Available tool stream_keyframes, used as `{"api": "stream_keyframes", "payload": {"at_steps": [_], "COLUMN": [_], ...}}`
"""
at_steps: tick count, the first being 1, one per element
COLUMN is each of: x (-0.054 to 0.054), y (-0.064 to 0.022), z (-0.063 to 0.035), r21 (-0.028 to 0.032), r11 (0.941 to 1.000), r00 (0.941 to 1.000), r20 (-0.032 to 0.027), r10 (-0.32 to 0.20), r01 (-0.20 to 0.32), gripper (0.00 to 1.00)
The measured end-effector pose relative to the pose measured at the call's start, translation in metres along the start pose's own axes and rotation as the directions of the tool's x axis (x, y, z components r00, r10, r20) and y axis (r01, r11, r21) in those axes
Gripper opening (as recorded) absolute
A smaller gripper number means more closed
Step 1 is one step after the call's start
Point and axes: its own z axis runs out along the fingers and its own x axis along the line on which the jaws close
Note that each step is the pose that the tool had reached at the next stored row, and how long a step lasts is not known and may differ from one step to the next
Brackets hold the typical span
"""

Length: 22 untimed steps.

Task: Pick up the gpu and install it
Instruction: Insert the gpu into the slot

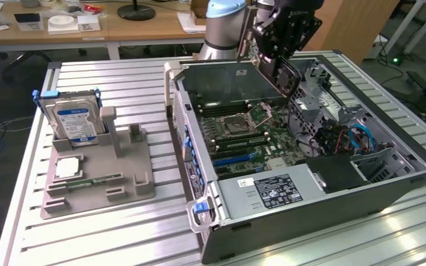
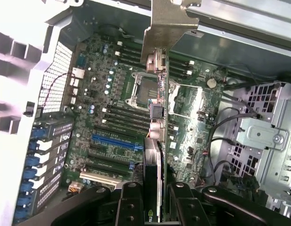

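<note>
Currently the gripper (image 2: 155, 189) is clamping the gpu (image 2: 153, 165) between its two black fingers (image 2: 130, 200), one pressing on each flat face, so the jaws are standing only as far apart as the thin card is thick. The gpu is hanging edge-on over the motherboard (image 2: 112, 117) inside the open computer case (image 1: 309, 205), with its grey metal bracket (image 2: 166, 28) pointing away from the fingers. In the wrist view the card's edge is running across the CPU socket (image 2: 144, 89), while the long blue slot (image 2: 114, 141) is lying off to one side of it, so the card is not sitting in that slot. In the exterior view the arm (image 1: 224, 22) is reaching down from the far edge of the table (image 1: 109, 77), and the gripper is hovering at about rim height over the far end of the case. The case is lying on its side with its open side up, taking up the part of the table toward the exterior view's right, and its power supply (image 1: 272, 191) is sitting at the near end. Toward the table's edge on the exterior view's left, a grey holder (image 1: 124, 194) is carrying a silver hard drive (image 1: 76, 119) with a blue label, standing upright at its far end, and a narrow green memory stick (image 1: 95, 181) lying flat nearer the front
</note>
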Motion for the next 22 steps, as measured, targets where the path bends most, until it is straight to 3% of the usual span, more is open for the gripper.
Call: {"api": "stream_keyframes", "payload": {"at_steps": [11, 22], "x": [0.0, 0.0002], "y": [-0.0003, -0.0009], "z": [0.0, 0.0], "r21": [-0.0022, -0.0042], "r11": [0.9975, 0.9906], "r00": [0.9975, 0.9907], "r20": [-0.0011, -0.002], "r10": [-0.07, -0.136], "r01": [0.07, 0.136], "gripper": [0.27, 0.27]}}
